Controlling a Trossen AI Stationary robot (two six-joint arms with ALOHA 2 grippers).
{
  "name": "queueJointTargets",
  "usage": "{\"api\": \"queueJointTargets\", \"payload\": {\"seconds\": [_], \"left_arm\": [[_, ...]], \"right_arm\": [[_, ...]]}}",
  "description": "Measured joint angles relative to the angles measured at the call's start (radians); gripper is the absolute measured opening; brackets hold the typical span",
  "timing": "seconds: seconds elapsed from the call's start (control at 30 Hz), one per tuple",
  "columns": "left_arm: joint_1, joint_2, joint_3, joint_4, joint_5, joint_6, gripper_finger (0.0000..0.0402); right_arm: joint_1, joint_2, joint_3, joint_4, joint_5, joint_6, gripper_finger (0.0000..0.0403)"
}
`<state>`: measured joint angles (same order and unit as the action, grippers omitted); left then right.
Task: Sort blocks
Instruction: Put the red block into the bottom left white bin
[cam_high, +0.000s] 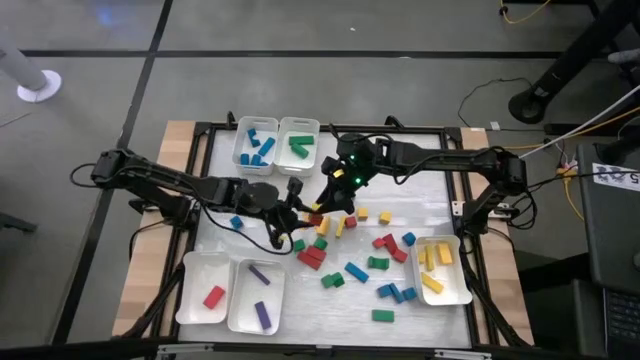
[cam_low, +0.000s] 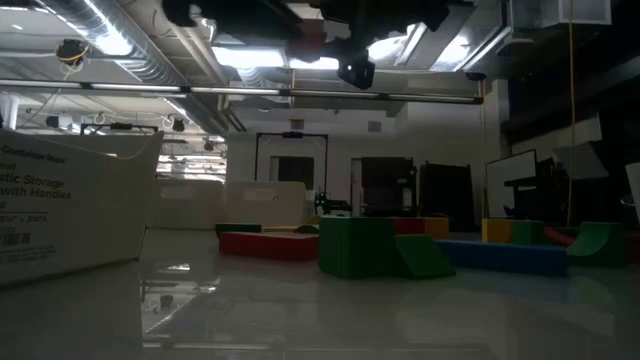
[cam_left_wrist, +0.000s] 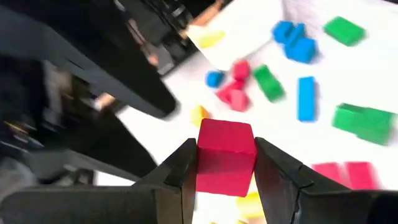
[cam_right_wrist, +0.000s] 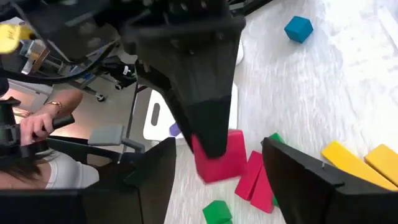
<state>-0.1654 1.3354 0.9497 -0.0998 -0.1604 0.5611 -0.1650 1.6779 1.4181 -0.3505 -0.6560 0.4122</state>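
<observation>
From above: meeting mid-table, left gripper (cam_high: 297, 203) and right gripper (cam_high: 330, 203) crowding scattered blocks (cam_high: 357, 262).

Left wrist: clamping a red cube (cam_left_wrist: 225, 157) squarely between both fingers (cam_left_wrist: 178, 177).

Right wrist: standing wide apart around that cube (cam_right_wrist: 219, 157), pads (cam_right_wrist: 292, 171) not touching it.

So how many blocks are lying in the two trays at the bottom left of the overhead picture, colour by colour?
Red blocks: 1
Purple blocks: 2
Total: 3
</observation>
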Motion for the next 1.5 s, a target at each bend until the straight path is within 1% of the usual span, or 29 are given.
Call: {"api": "queueJointTargets", "payload": {"seconds": [0.1,0.17,0.27,0.33,0.4,0.5,0.53,0.6,0.7,0.83,0.9,1.0,1.1,1.27,1.33,1.5], "left_arm": [[-0.032,-0.006,0.0,-0.072,-0.001,-0.065,0.0113],[-0.063,-0.023,0.0,-0.127,-0.001,-0.134,0.0113],[-0.119,-0.067,0.0,-0.219,0.001,-0.29,0.0113],[-0.162,-0.096,0.0,-0.293,0.021,-0.421,0.0113],[-0.206,-0.126,0.001,-0.381,0.085,-0.568,0.0113],[-0.27,-0.16,0.002,-0.503,0.222,-0.819,0.0117],[-0.294,-0.164,0.002,-0.542,0.255,-0.918,0.0122],[-0.34,-0.166,0.002,-0.613,0.287,-1.11,0.0129],[-0.406,-0.165,0.002,-0.717,0.324,-1.346,0.0133],[-0.482,-0.162,0.002,-0.833,0.349,-1.557,0.013],[-0.507,-0.162,0.002,-0.86,0.348,-1.635,0.0131],[-0.535,-0.162,0.002,-0.87,0.343,-1.715,0.0139],[-0.554,-0.159,0.002,-0.87,0.314,-1.745,0.0148],[-0.568,-0.149,0.002,-0.869,0.285,-1.786,0.0161],[-0.568,-0.143,0.002,-0.869,0.283,-1.804,0.0166],[-0.568,-0.124,0.002,-0.869,0.282,-1.813,0.0178]], "right_arm": [[0.0,0.0,0.0,-0.01,-0.001,0.0,0.0238],[0.0,0.0,0.0,-0.017,-0.002,0.0,0.0238],[0.0,0.0,0.0,-0.019,-0.003,-0.001,0.0238],[0.0,0.0,0.0,-0.019,-0.004,-0.002,0.0238],[0.0,0.0,0.0,-0.019,-0.004,-0.002,0.0239],[0.001,0.0,0.0,-0.023,-0.007,-0.018,0.0239],[0.001,0.0,0.0,-0.027,-0.007,-0.032,0.0239],[0.002,0.0,0.0,-0.038,-0.005,-0.065,0.0239],[0.013,0.0,0.0,-0.071,0.057,-0.11,0.0239],[0.059,0.0,-0.019,-0.091,0.243,-0.142,0.0239],[0.091,0.0,-0.035,-0.095,0.308,-0.154,0.0239],[0.141,0.0,-0.062,-0.095,0.37,-0.158,0.0239],[0.192,0.0,-0.089,-0.096,0.438,-0.157,0.0239],[0.261,0.0,-0.156,-0.101,0.638,-0.154,0.0239],[0.27,0.0,-0.177,-0.097,0.666,-0.152,0.0239],[0.27,0.0,-0.192,-0.098,0.665,-0.1,0.0239]]}}
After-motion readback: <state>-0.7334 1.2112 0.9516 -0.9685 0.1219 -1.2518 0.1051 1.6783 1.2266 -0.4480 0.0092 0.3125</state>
